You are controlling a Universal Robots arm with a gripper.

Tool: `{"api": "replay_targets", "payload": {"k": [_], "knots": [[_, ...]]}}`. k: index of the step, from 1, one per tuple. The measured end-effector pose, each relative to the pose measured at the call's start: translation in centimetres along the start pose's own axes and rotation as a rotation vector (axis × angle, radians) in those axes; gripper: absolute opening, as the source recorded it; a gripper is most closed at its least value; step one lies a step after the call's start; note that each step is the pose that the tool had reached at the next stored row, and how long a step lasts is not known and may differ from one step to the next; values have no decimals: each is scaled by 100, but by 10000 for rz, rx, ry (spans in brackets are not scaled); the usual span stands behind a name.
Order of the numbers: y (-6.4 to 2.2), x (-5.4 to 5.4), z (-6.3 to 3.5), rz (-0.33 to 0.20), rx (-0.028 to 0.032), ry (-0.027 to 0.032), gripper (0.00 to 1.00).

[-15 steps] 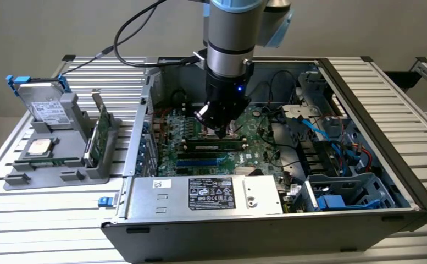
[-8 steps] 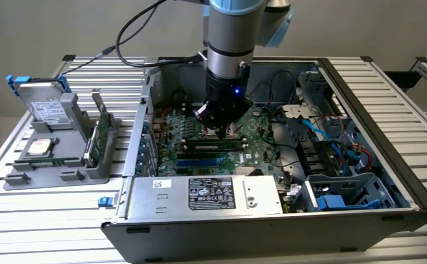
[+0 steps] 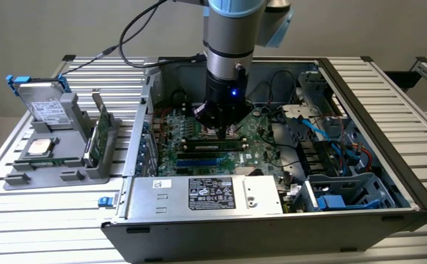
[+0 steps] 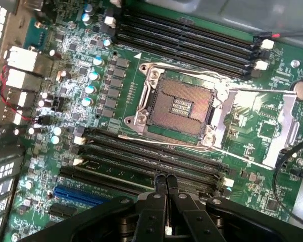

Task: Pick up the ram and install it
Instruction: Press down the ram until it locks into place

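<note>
The ram, a long thin green stick with black chips, stands in a memory slot on the motherboard inside the open computer case. My gripper is shut and hangs straight above the ram's middle, its tips at the stick's top edge; I cannot tell whether they touch. In the wrist view the closed fingertips meet over the bank of black memory slots, where the ram's top edge shows as a thin green strip. Nothing sits between the fingers.
The CPU socket lies just beyond the slots, with a second slot bank past it. The silver power supply fills the case's front; cables and drive cages crowd the exterior view's right. A grey holder outside carries a hard drive and a green card.
</note>
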State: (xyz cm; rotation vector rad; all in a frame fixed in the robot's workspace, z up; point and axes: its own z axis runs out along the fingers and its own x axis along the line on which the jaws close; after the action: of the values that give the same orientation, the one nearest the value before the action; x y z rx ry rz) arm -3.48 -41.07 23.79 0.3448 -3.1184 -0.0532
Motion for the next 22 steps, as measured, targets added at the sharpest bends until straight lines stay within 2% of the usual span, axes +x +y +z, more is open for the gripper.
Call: {"api": "replay_targets", "payload": {"k": [7, 10, 13, 18, 20, 22], "knots": [[0, 0, 1, 1073, -3, -40, 10], [0, 0, -9, 1420, -3, -38, 10], [1, 0, -24, 1657, -18, 45, 10], [0, 0, -45, 1989, -45, 226, 10], [0, 1, -53, 2173, -50, 244, 10], [1, 0, -57, 2392, -57, 237, 10]]}}
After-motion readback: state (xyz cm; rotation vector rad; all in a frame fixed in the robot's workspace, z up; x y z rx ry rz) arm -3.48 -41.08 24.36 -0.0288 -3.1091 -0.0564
